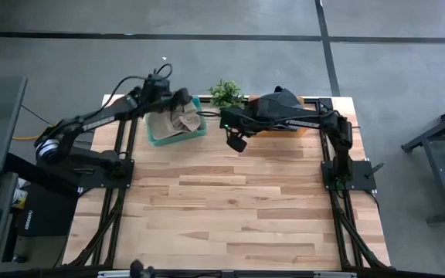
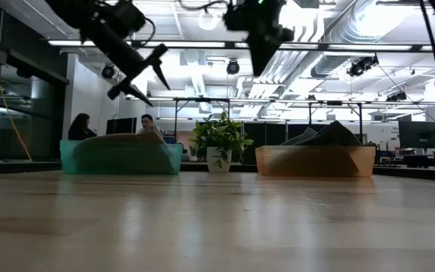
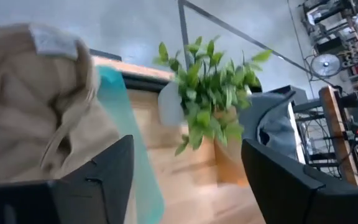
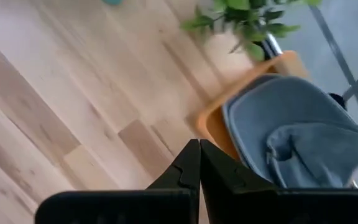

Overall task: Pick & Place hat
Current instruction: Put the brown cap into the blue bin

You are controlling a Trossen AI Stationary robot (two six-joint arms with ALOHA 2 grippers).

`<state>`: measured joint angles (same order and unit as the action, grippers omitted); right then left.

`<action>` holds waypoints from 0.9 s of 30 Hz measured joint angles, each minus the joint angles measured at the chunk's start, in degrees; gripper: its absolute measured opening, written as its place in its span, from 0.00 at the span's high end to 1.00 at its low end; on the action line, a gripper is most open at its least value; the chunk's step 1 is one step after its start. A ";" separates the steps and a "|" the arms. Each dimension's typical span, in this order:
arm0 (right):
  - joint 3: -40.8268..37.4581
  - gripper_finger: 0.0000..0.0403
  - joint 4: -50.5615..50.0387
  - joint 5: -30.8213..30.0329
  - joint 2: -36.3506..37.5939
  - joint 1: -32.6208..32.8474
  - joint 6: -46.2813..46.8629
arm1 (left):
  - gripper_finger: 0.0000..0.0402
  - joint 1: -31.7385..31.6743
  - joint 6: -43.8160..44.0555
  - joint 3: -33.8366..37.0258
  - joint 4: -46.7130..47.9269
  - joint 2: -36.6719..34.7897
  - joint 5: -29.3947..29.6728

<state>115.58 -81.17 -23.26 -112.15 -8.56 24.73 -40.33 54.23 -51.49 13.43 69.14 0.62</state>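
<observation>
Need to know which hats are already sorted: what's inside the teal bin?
The teal bin holds a crumpled tan hat that fills most of it. The left gripper hovers open above it. Anything beneath the hat is covered.

Grey concrete floor (image 1: 230, 17), bright ceiling striplights (image 2: 202, 43), exposed ducts (image 2: 338, 30).

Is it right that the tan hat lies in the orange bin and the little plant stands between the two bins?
Not quite. The tan hat lies in the teal bin, as the high view shows; the orange bin holds a grey one. The plant does stand between the two bins.
</observation>
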 joint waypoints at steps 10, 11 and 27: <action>-0.25 1.00 -2.80 -5.24 9.38 2.38 4.89 | 0.72 -4.97 -0.05 -12.31 1.17 14.01 -5.04; -0.25 1.00 -2.98 -5.84 9.87 2.61 5.17 | 0.76 -5.17 -0.06 -13.27 1.61 15.02 -4.81; -0.23 1.00 -4.08 -6.85 10.67 3.76 5.01 | 1.00 -5.48 0.39 -17.23 12.33 25.10 3.48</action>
<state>115.35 -85.24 -30.11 -101.47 -4.80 29.75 -45.80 54.62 -68.73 25.77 94.24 4.10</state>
